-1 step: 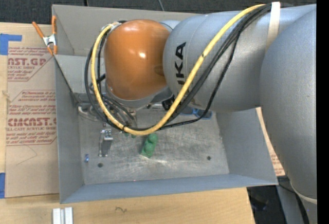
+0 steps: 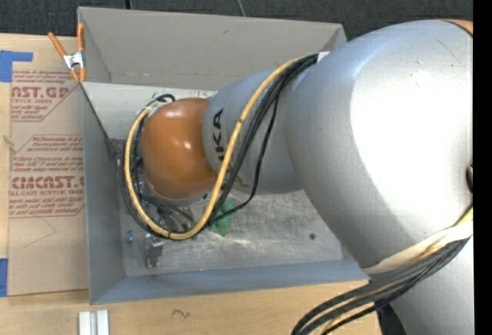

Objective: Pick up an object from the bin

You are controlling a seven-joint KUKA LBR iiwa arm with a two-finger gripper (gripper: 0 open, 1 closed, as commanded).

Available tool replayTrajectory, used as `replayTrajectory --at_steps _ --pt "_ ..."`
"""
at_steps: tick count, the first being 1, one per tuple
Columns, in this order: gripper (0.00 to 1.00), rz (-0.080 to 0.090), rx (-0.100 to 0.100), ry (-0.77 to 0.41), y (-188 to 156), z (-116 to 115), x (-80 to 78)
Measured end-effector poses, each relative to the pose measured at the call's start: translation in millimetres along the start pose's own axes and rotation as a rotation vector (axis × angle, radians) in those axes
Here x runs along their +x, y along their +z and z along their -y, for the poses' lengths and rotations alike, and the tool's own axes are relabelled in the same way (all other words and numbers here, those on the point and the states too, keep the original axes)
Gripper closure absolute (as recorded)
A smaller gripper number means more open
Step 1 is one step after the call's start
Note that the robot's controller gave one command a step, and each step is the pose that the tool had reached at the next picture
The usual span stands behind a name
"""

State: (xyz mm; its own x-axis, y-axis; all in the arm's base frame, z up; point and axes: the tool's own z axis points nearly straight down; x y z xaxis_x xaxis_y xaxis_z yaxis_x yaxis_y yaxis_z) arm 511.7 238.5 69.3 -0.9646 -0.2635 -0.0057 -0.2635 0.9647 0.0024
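hand (image 2: 156, 243) low at bin (image 2: 104, 249) left, mostly hidden by arm (image 2: 369, 141) | grip: cannot tell | green thing (image 2: 221, 224) half-covered

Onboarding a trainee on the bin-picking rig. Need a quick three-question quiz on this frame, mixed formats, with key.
1. True or false: the arm reaches into the bin from the view's left.
2. A small thing peeks out from under the arm on the bin floor. Its colour is: A red, B green, C blue.
3. Fill in: the rounded cover on the arm's wrist is ____ in colour.

Key: 1 false, it comes in from the right; 2 B; 3 orange.
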Motion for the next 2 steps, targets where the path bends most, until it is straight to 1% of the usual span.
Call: replayTrajectory --at_steps 1,2 --pt "0.0 0.003 0.002 -0.07 -5 79 41.7" --pt "0.0 0.016 0.001 -0.123 -5 142 62.4"
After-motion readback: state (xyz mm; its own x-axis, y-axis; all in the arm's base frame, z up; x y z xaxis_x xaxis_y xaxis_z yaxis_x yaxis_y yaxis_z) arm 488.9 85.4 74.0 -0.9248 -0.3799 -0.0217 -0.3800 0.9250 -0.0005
